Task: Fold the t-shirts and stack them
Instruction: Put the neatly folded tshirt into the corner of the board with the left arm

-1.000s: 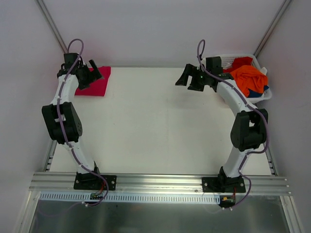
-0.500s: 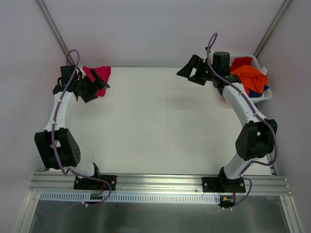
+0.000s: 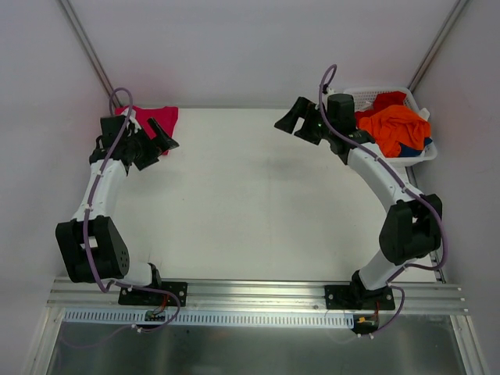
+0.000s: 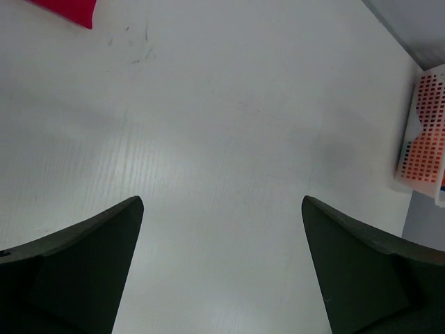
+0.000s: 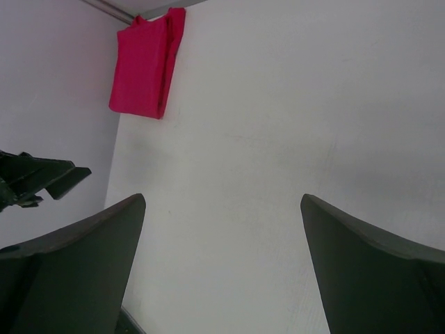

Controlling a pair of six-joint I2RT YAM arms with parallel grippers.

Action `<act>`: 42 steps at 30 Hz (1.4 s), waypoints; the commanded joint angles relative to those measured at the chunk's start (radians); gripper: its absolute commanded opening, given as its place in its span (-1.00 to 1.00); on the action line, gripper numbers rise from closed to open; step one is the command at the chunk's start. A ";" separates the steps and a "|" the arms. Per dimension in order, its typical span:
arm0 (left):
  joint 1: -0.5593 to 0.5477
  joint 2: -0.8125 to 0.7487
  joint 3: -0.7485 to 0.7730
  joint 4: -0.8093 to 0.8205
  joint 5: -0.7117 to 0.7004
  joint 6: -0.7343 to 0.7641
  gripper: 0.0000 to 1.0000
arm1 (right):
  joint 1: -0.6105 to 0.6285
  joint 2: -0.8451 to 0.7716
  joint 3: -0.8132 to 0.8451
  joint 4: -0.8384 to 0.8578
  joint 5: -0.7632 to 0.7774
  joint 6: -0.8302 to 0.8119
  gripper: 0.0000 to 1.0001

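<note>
A folded magenta-pink t-shirt (image 3: 160, 119) lies flat in the far left corner of the table; it also shows in the right wrist view as the pink t-shirt (image 5: 146, 66), and only its corner (image 4: 66, 8) shows in the left wrist view. My left gripper (image 3: 160, 148) hovers just in front of it, open and empty (image 4: 222, 202). An orange t-shirt (image 3: 398, 125) is heaped in the white basket (image 3: 426, 154) on top of a red one (image 3: 383, 100) and a blue one (image 3: 426, 144). My right gripper (image 3: 287, 127) hangs left of the basket, open and empty (image 5: 222, 198).
The white table (image 3: 250, 195) is walled on the left, back and right. The basket's slotted side (image 4: 427, 132) shows at the right edge of the left wrist view. The left arm's fingers (image 5: 42, 181) show at the left of the right wrist view.
My left gripper has drawn back a little toward the near side. My right gripper has swung left, away from the basket. Both stayed open.
</note>
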 commanded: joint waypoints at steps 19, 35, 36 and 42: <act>-0.106 -0.129 0.114 0.008 -0.324 0.462 0.98 | 0.046 -0.196 0.036 -0.036 0.642 -0.282 0.99; -0.116 -0.149 0.062 -0.012 -0.187 0.354 0.98 | 0.034 -0.163 0.019 -0.154 0.794 -0.109 0.99; -0.116 -0.146 0.068 -0.014 -0.192 0.356 0.98 | 0.034 -0.158 0.022 -0.163 0.800 -0.111 0.99; -0.116 -0.151 0.090 -0.017 -0.245 0.333 0.98 | 0.035 -0.140 0.022 -0.169 0.800 -0.118 0.99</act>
